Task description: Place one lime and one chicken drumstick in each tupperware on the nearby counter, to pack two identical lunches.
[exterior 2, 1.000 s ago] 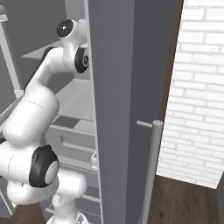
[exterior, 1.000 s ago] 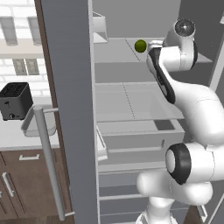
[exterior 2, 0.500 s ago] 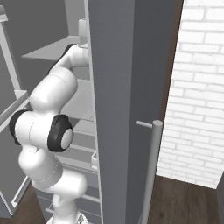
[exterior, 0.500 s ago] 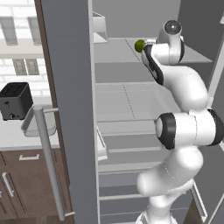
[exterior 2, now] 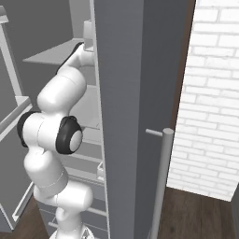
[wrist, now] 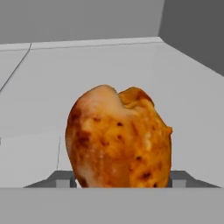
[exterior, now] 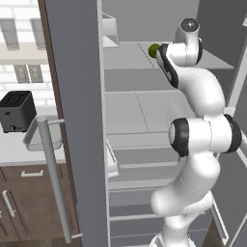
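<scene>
In the hand view an orange-brown chicken drumstick [wrist: 118, 142] lies on the pale grey fridge shelf [wrist: 183, 87]. My gripper [wrist: 122, 180] is around it, one dark fingertip [wrist: 65, 179] pressed to each side of its base. From the left base view, my arm reaches up into the open fridge, and a small green lime [exterior: 153, 49] sits on the upper shelf just left of my hand. Left of the fridge, the counter [exterior: 14, 157] carries a pale tupperware [exterior: 34, 140].
The open grey fridge door [exterior: 77, 120] with its bar handle [exterior: 53, 178] stands at my left. A second door [exterior 2: 126, 116] and a white brick wall [exterior 2: 210, 93] close in the right. A black toaster [exterior: 17, 111] stands on the counter. Lower shelves and drawers lie under my arm.
My arm has folded upward and pushed the hand deeper onto the upper shelf, closer to the lime. The fingers have narrowed.
</scene>
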Controlling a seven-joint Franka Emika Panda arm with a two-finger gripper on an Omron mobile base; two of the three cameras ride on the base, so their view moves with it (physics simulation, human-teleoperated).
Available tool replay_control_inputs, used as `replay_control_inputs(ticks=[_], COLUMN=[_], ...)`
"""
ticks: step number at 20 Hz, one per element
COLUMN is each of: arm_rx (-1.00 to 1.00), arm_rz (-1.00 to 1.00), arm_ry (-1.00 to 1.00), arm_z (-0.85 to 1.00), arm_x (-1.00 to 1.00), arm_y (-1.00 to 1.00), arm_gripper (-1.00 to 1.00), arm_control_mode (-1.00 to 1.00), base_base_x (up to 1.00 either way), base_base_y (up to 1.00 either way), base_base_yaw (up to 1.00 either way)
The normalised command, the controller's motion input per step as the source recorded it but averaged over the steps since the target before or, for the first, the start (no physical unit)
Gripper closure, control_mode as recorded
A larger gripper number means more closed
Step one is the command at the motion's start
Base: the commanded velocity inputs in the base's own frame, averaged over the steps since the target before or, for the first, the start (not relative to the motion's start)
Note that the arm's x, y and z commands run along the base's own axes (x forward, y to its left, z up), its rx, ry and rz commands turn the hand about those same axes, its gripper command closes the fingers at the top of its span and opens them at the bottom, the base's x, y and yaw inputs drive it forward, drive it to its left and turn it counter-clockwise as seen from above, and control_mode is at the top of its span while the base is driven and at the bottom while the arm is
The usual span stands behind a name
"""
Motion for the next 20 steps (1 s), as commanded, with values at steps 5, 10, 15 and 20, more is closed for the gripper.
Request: replay_control_inputs(ticks=[5,10,15,20], arm_rx=[0.00,0.00,-0.01,0.00], arm_rz=[0.00,0.01,0.00,0.00], arm_ry=[-0.02,-0.20,-0.16,-0.02], arm_z=[-0.57,-0.08,0.00,0.32], arm_x=[0.13,-0.86,-1.00,-1.00], arm_y=[0.02,0.48,0.56,0.29], arm_gripper=[1.00,1.00,1.00,1.00], arm_control_mode=[-1.00,-1.00,-1.00,-1.00], base_base_x=[0.00,0.00,0.00,0.00], base_base_y=[0.00,0.00,0.00,0.00], base_base_yaw=[0.00,0.00,0.00,0.00])
